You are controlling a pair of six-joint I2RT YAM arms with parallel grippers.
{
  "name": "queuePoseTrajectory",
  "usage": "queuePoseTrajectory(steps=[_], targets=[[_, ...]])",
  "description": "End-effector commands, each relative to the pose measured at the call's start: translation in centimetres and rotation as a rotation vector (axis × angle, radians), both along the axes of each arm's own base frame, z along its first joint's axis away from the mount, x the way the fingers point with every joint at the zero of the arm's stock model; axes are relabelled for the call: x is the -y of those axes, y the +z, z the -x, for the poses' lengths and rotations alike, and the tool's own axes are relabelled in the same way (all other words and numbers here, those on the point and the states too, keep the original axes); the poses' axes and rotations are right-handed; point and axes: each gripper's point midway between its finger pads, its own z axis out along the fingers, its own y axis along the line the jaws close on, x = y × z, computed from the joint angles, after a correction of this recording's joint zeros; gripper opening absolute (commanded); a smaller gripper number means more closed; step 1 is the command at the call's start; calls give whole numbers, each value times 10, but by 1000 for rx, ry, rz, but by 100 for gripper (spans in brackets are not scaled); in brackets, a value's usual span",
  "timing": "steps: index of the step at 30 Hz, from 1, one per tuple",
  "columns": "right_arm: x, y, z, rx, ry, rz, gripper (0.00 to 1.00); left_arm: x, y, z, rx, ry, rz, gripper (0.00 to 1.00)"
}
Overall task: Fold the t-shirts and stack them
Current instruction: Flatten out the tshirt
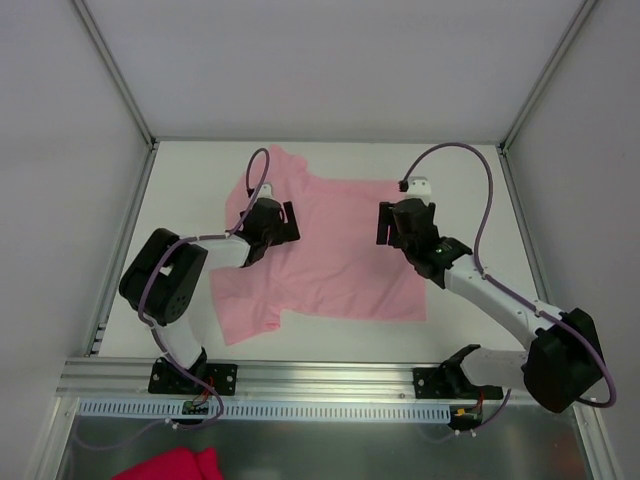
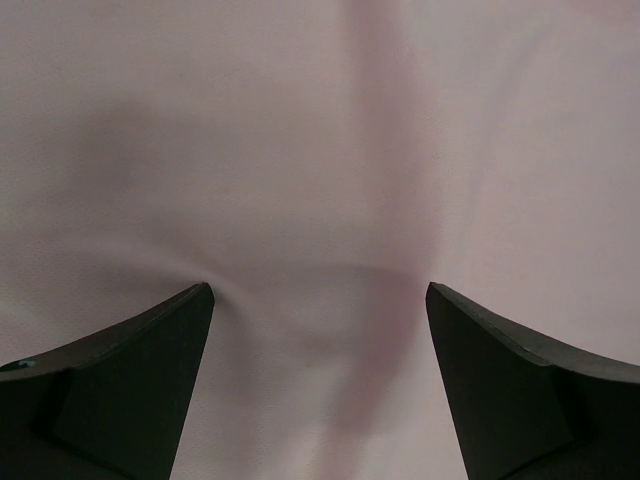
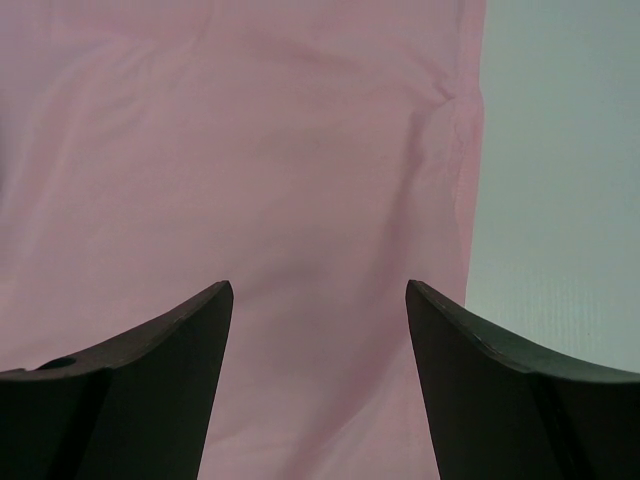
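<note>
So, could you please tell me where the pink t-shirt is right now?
In the top view the pink t-shirt lies spread on the table, the left fingers over its left part and the right fingers over its right part.

Magenta cloth (image 1: 170, 466) cut off below, t-shirt (image 2: 300, 150) close-up blurred

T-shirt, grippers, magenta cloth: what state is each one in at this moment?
T-shirt: spread out on the table, unfolded, lightly wrinkled, not gripped.
Left gripper: open, low over the shirt, holding nothing.
Right gripper: open, over the shirt near its edge, holding nothing.
Magenta cloth: bunched up at the near edge of the top view, partly cut off.
</note>
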Motion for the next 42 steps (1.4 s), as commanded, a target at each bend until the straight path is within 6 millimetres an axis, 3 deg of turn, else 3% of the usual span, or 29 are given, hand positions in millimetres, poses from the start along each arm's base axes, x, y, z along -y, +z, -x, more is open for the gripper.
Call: queuePoseTrajectory(steps=[1,5,9,14,18,19,20,21,22,23,24,26,27,28,30,35,42], targets=[[-2,27,1,85,-3,-66,75,2,7,-14,30,25,-17,90],[-5,45,15,142,24,-117,75,-2,7,-23,25,48,-59,90],[-7,49,25,160,37,-109,75,2,15,-42,38,51,-79,91],[-16,42,30,166,35,-67,75,7,30,-55,41,40,-72,93],[-12,30,20,104,-7,44,76,7,32,-54,39,24,-67,94],[-16,16,14,68,-9,83,65,10,45,-55,80,17,-41,94],[-23,15,10,63,7,78,52,10,52,-55,104,13,-28,95],[-25,10,4,48,1,66,20,9,67,-52,148,9,-6,95],[-35,-3,-2,6,13,47,8,9,77,-51,174,12,5,95],[-37,-10,-6,-16,12,45,2,4,78,-44,181,17,1,96],[-36,-28,-12,-65,5,64,2,2,106,-44,256,28,31,96],[-40,-32,-22,-100,-5,60,2,-6,118,-34,296,34,37,97],[-37,-37,-27,-122,-15,57,1,-9,141,-30,348,38,56,98],[-40,-51,-28,-165,-5,60,1,-14,146,-26,350,47,50,99],[-41,-56,-34,-192,-12,41,1,-18,165,-18,386,52,63,99],[-34,-80,-38,-291,-40,64,4,-32,198,8,468,61,111,99],[-45,-104,-45,-375,-18,67,1,-42,227,38,541,51,175,99]])
